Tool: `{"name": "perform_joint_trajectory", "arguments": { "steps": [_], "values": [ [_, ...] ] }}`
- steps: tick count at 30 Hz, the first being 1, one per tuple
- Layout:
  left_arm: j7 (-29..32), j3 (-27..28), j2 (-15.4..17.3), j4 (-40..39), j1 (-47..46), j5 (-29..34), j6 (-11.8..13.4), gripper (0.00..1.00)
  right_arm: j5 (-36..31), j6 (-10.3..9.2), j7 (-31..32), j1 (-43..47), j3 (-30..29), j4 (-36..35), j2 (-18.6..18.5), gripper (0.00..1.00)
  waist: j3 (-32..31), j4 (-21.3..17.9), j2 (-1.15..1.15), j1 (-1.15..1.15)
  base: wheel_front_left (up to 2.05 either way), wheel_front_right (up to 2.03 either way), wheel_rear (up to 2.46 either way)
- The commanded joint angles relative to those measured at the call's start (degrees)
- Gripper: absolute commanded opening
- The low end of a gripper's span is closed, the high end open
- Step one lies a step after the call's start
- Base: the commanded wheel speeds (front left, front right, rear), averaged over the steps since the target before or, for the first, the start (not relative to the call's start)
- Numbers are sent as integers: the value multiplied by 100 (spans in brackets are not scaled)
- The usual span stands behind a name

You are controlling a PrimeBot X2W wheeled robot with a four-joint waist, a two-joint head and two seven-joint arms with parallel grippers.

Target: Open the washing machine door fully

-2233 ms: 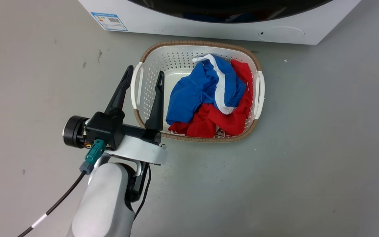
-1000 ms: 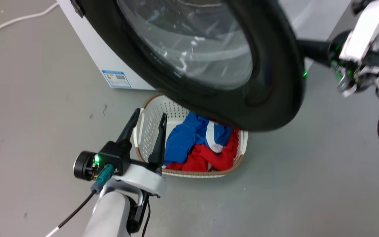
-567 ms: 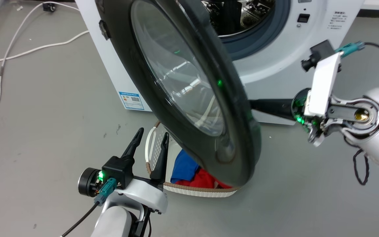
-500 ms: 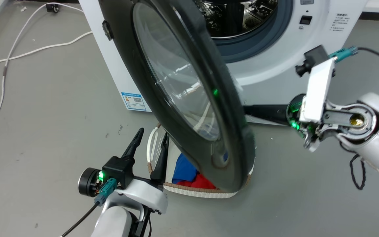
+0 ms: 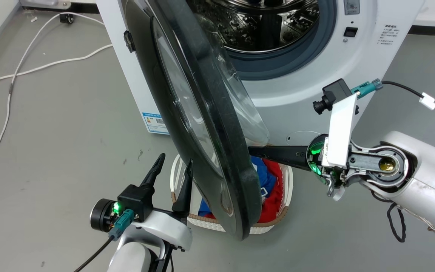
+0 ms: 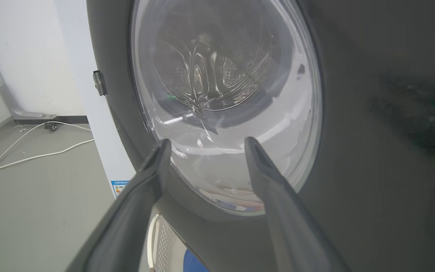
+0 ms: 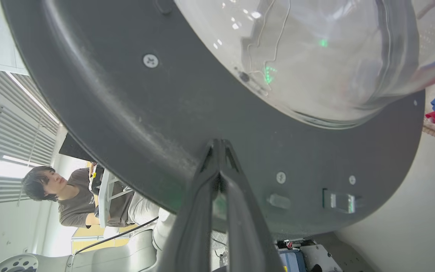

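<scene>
A: Grey floor all round, a white cable trailing off at 10 o'clock, and the machine at 12 with its drum bare. Where's our door?
B: It hangs from its hinge side at 11 and sweeps down to 6, nearly edge-on to us. Half a second back we saw more of its glass, so it has swung wider, though our head has shifted too.
A: What's pushing it?
B: Our right hand, coming in from 3 o'clock, fingers pressed together on nothing, tips against the door's inner rim.
A: And the other?
B: Our left hand is spread and idle at 7, close by the outer face.
A: Done, then?
B: We judge not; there's swing left. Our basket sits beneath at 6, and a person sits beyond the door in the right wrist view.
</scene>
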Motion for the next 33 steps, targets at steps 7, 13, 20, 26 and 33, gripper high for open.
{"name": "perform_joint_trajectory", "arguments": {
  "steps": [7, 13, 20, 26, 33],
  "values": [
    [-15, 69, -6, 10, 118, -15, -29, 100, 183, 14, -965, 215, 6, -211, -2, 0, -152, -58, 0, 1, 0, 0, 0],
    [-14, 166, -6, 7, 210, 9, -30, 100, 201, 15, -2294, 731, -593, -434, -283, 0, -245, -176, 0, 1, 0, 0, 0],
    [-15, 326, 16, 58, 351, 80, -58, 100, -331, 15, -3704, 1861, -1485, -813, -844, 0, -423, -362, 0, 1, 0, 0, 0],
    [-15, 458, 35, 82, 465, 51, -89, 100, -738, 15, -3936, 3182, -2356, -923, -997, 0, -564, -499, 0, 1, 0, 0, 0],
    [-14, 624, 54, 38, 544, 38, -88, 100, -2048, 15, -3940, 4488, -3911, -542, -396, 100, -583, -680, 0, 1, 0, 0, 0]
  ]
}}
